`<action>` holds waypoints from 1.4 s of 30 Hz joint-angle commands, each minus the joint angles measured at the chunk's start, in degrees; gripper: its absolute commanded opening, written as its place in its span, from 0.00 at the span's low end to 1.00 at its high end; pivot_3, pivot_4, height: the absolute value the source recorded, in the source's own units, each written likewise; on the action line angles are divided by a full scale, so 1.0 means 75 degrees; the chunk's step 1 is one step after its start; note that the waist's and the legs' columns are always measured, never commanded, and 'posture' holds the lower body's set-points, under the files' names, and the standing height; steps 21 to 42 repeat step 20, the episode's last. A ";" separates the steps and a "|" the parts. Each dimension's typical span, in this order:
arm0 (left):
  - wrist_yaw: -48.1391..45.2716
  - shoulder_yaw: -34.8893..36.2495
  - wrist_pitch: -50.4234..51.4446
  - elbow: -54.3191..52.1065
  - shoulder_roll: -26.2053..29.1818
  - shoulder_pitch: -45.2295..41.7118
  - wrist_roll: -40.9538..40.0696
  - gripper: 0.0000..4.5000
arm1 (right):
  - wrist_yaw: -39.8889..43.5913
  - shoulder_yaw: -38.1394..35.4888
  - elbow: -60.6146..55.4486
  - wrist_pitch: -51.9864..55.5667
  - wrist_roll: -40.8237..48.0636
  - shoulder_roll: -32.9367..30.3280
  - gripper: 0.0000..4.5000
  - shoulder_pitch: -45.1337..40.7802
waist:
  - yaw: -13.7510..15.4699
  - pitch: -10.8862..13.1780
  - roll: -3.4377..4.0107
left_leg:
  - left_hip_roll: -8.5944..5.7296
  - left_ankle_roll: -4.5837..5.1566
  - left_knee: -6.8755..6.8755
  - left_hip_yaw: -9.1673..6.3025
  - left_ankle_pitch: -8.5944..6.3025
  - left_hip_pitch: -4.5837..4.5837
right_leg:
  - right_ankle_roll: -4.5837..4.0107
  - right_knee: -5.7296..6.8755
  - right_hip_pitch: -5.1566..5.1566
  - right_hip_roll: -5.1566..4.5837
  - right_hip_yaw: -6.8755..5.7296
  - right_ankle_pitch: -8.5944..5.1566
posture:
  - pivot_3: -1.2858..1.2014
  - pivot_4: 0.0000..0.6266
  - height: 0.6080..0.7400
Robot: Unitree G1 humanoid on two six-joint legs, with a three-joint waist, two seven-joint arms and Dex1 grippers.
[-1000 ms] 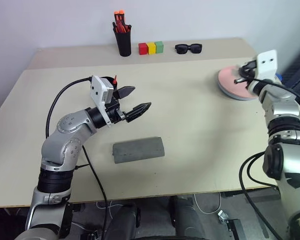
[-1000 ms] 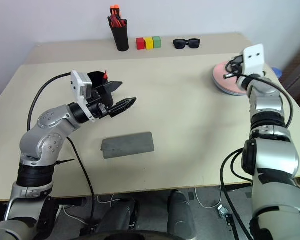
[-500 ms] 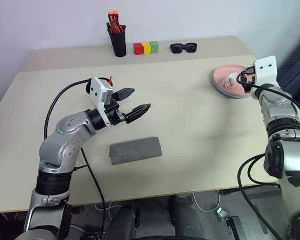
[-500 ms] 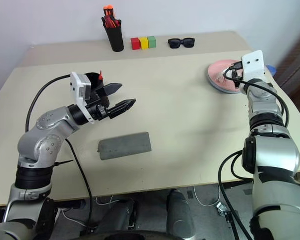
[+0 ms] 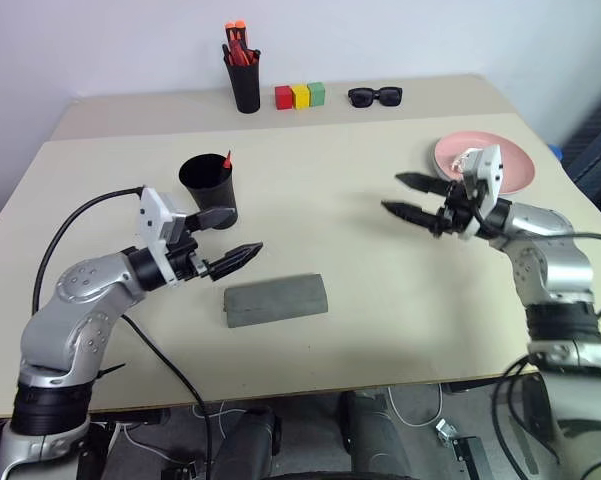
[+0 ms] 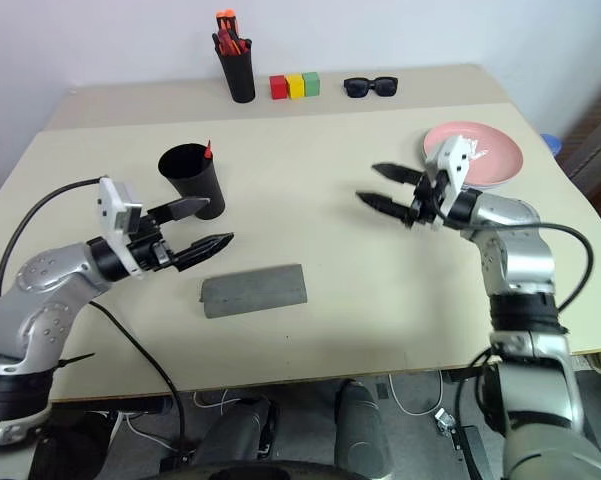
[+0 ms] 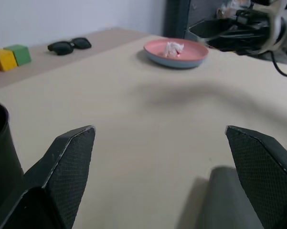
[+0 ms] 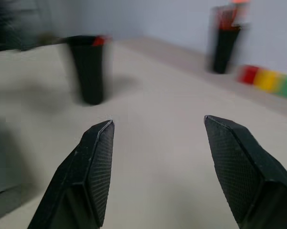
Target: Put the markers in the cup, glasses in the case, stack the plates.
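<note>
A: Why do both grippers hang over bare table?

B: As a judgement, the work looks nearly finished. The left gripper [image 5: 223, 236] has its 2 fingers spread wide with nothing between them, just beside the cup [image 5: 209, 188] and above the near end of the case [image 5: 276, 300]. The right gripper [image 5: 414, 196] is likewise parted and empty, close by the plates [image 5: 513, 164].

A: Where do the task's things lie?

B: The cup stands upright on the left half of the table [image 5: 340, 250], with 1 red marker tip [image 5: 226, 158] rising at its rim. The case lies shut, nearer the table's front edge. The pink plate sits on top at the right rear, and the left wrist view shows a light blue rim [image 7: 174, 64] under it, so the 2 plates read as stacked.

A: What is hard to make out?

B: The second marker, if it is in the cup, is hidden by the wall. The glasses are visible at the back of the table; whether anything is inside the shut case cannot be confirmed. A small white crumpled object [image 7: 173, 48] lies on the pink plate; its identity is unclear. The right wrist view is blurred.
</note>
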 commanded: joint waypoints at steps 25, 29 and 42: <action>-0.1075 0.0001 -0.2147 0.1249 0.0052 0.0122 0.0813 1.00 | -0.0064 -0.0365 -0.2845 0.0783 0.0677 -0.1235 0.98 0.1418 | 0.0063 -0.0004 -0.0005 | 0.0005 0.0001 0.0012 0.0006 0.0000 0.0008 | -0.0001 -0.0006 0.0017 0.0002 -0.0004 -0.0001 | 0.52 0.24 1.00; -0.1075 0.0001 -0.2147 0.1249 0.0052 0.0122 0.0813 1.00 | -0.0064 -0.0365 -0.2845 0.0783 0.0677 -0.1235 0.98 0.1418 | 0.0063 -0.0004 -0.0005 | 0.0005 0.0001 0.0012 0.0006 0.0000 0.0008 | -0.0001 -0.0006 0.0017 0.0002 -0.0004 -0.0001 | 0.52 0.24 1.00; -0.1075 0.0001 -0.2147 0.1249 0.0052 0.0122 0.0813 1.00 | -0.0064 -0.0365 -0.2845 0.0783 0.0677 -0.1235 0.98 0.1418 | 0.0063 -0.0004 -0.0005 | 0.0005 0.0001 0.0012 0.0006 0.0000 0.0008 | -0.0001 -0.0006 0.0017 0.0002 -0.0004 -0.0001 | 0.52 0.24 1.00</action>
